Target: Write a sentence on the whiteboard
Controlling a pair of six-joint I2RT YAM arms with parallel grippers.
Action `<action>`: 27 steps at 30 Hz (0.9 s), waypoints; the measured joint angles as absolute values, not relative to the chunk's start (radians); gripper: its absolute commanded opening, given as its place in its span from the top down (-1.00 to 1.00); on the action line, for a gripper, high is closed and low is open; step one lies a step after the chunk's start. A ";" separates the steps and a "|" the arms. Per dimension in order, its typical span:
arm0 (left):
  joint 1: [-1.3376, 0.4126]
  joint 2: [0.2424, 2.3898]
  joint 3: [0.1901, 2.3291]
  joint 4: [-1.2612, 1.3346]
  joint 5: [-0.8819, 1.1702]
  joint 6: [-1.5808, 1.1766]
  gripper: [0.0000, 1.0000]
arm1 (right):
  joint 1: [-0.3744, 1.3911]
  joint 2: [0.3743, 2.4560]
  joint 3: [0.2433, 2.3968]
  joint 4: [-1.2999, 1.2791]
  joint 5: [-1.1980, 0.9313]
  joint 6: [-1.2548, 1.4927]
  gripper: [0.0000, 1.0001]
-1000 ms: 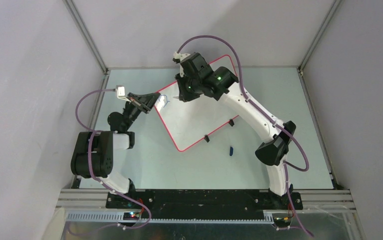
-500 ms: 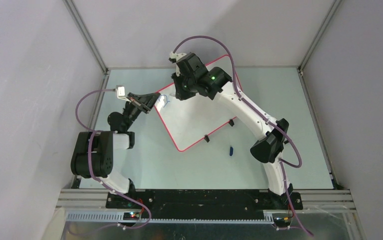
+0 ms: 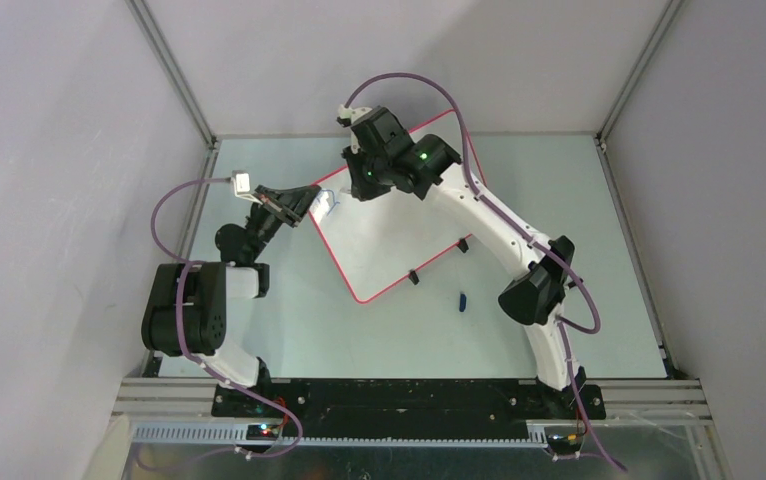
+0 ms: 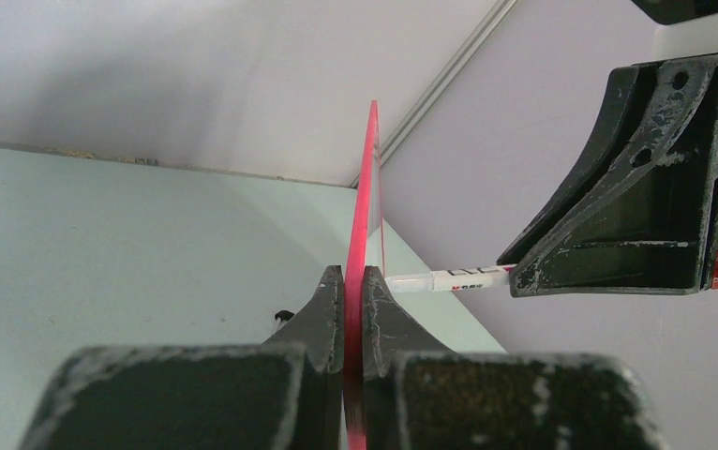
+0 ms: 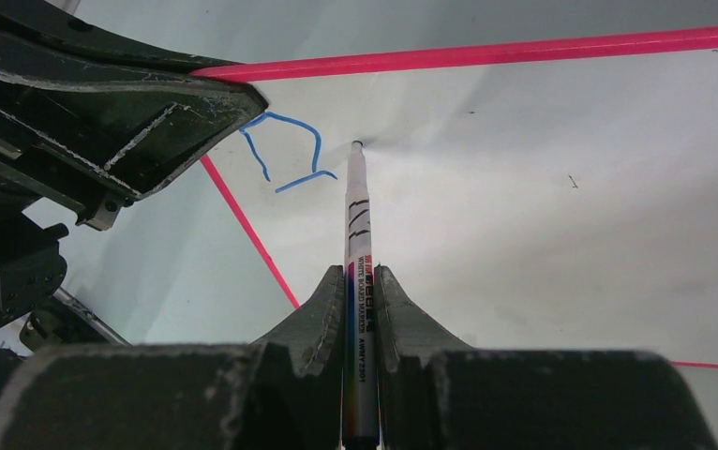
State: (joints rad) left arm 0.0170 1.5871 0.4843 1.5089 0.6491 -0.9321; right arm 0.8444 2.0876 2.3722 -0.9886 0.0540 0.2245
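Observation:
The whiteboard (image 3: pixel 389 240), white with a red-pink rim, lies skewed across the table's middle. My left gripper (image 3: pixel 311 205) is shut on its left rim, and the red edge (image 4: pixel 369 187) runs up between the left fingers (image 4: pixel 322 305). My right gripper (image 5: pixel 363 281) is shut on a white marker (image 5: pixel 355 216), whose tip stands at the board's surface near the left corner. Of the sentence, only one blue D-like letter (image 5: pixel 285 155) shows, just left of the tip. The left wrist view shows the marker (image 4: pixel 449 278) poking out of the right gripper (image 4: pixel 636 187).
A small blue marker cap (image 3: pixel 462 300) lies on the pale green table in front of the board. Two black clip feet (image 3: pixel 413 277) stick out of the board's near edge. Grey walls and metal posts (image 3: pixel 174 70) enclose the table on three sides.
My right gripper has shifted with the marker a little left and toward the far side of the board. The left gripper and the board have stayed put.

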 measured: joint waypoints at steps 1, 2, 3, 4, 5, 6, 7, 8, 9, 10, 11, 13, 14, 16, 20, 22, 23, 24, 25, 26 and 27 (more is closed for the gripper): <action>0.017 1.587 0.484 1.509 0.649 -0.932 0.99 | 0.844 2.089 2.373 -0.989 0.055 0.224 1.00; 0.017 1.587 0.484 1.509 0.649 -0.932 0.99 | 0.844 2.089 2.373 -0.989 0.056 0.223 1.00; 0.017 1.587 0.484 1.509 0.649 -0.932 0.99 | 0.844 2.089 2.374 -0.989 0.057 0.223 1.00; 0.017 1.587 0.484 1.509 0.649 -0.932 0.99 | 0.844 2.089 2.374 -0.989 0.059 0.223 1.00; 0.017 1.587 0.484 1.509 0.649 -0.932 0.99 | 0.844 2.090 2.374 -0.989 0.060 0.223 1.00; 0.017 1.587 0.484 1.509 0.649 -0.932 1.00 | 0.844 2.090 2.375 -0.989 0.062 0.223 1.00; 0.017 1.587 0.484 1.509 0.649 -0.932 0.99 | 0.844 2.091 2.376 -0.989 0.063 0.223 1.00; 0.017 1.587 0.484 1.509 0.649 -0.932 0.99 | 0.844 2.091 2.377 -0.989 0.064 0.223 1.00; 0.017 1.587 0.484 1.509 0.649 -0.932 0.99 | 0.844 2.091 2.377 -0.989 0.064 0.223 1.00; 0.017 1.587 0.484 1.509 0.649 -0.932 0.99 | 0.844 2.091 2.377 -0.989 0.064 0.223 1.00; 0.017 1.587 0.484 1.509 0.649 -0.932 0.99 | 0.844 2.091 2.377 -0.989 0.064 0.223 1.00; 0.017 1.587 0.484 1.509 0.649 -0.932 0.99 | 0.844 2.091 2.377 -0.989 0.064 0.223 1.00; 0.017 1.587 0.484 1.509 0.649 -0.932 1.00 | 0.844 2.091 2.377 -0.989 0.064 0.223 1.00; 0.017 1.587 0.484 1.509 0.649 -0.932 0.99 | 0.844 2.091 2.375 -0.989 0.064 0.223 1.00; 0.017 1.587 0.484 1.506 0.646 -0.930 0.99 | 0.845 2.091 2.366 -0.989 0.063 0.223 1.00; 0.017 1.587 0.484 1.505 0.646 -0.928 0.99 | 0.846 2.089 2.360 -0.989 0.063 0.223 1.00; 0.017 1.587 0.484 1.505 0.645 -0.926 0.99 | 0.847 2.088 2.356 -0.990 0.063 0.223 1.00; 0.017 1.587 0.484 1.505 0.645 -0.926 0.99 | 0.848 2.087 2.352 -0.991 0.063 0.223 1.00; 0.017 1.587 0.484 1.504 0.645 -0.926 0.99 | 0.848 2.085 2.349 -0.991 0.063 0.223 1.00; 0.017 1.587 0.484 1.504 0.645 -0.926 0.99 | 0.849 2.083 2.342 -0.991 0.063 0.223 1.00; 0.017 1.587 0.484 1.504 0.645 -0.926 0.99 | 0.850 2.080 2.336 -0.991 0.063 0.223 1.00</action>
State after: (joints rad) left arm 0.0170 1.5871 0.4843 1.5043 0.6449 -0.9257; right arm 0.8501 2.0800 2.3356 -0.9909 0.0628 0.2234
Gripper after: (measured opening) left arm 0.042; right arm 0.163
